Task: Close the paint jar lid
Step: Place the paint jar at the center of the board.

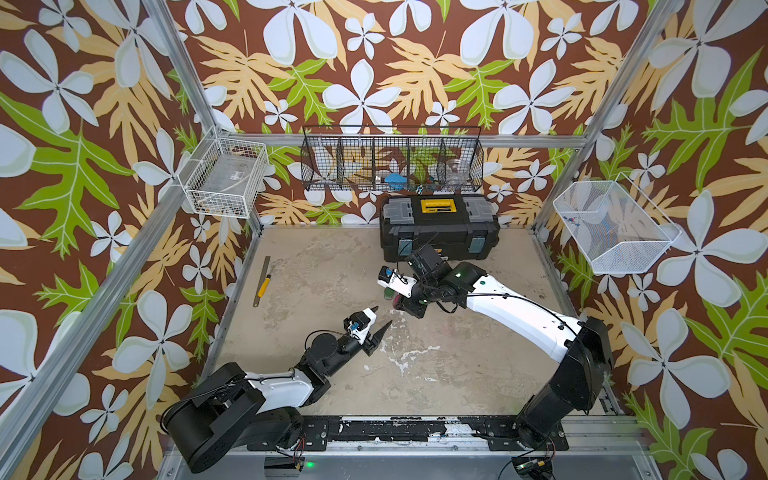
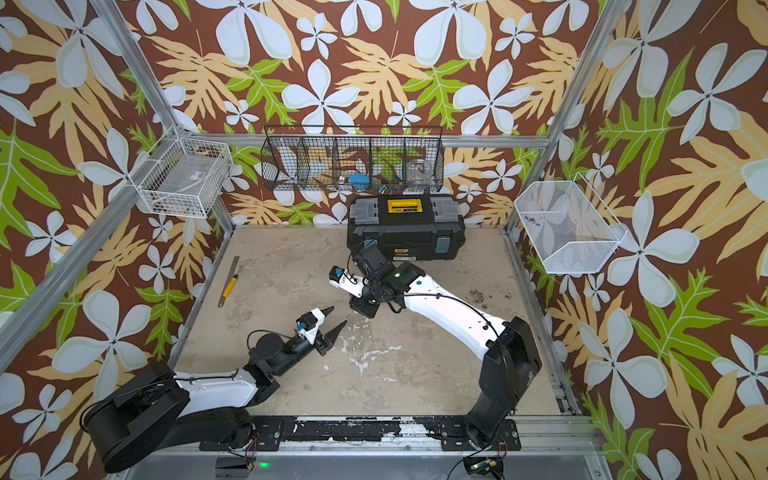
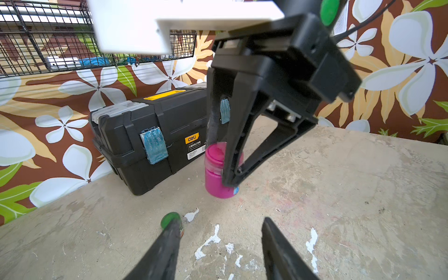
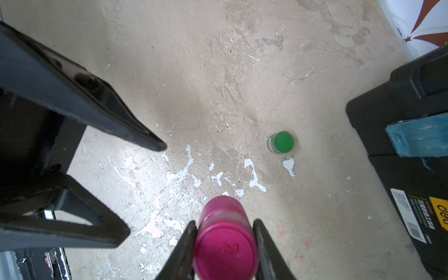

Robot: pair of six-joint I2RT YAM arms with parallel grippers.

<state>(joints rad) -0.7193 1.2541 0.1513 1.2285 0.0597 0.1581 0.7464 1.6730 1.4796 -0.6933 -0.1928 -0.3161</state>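
Pink jar clamped in right gripper, lid on top; left gripper empty nearby.

Right gripper [image 4: 225, 222] is clamped on the pink jar [image 3: 214, 179], fingers on opposite sides of its body, in front of the toolbox [image 3: 155, 135]; the jar is held up off the table [image 3: 339, 194]. The lid [image 3: 215, 151] sits on the mouth; cannot tell if it is fully turned down. Left gripper [image 3: 218, 223] has its jaws apart, holding nothing, close by and pointed at the jar. A green jar [image 4: 281, 142] stands apart on the table. The pink jar is probably small, light, stiff plastic with smooth sides, so likely to slip or spin under a twist. It is best held low on the body and kept upright, with the lid taken by its rim.
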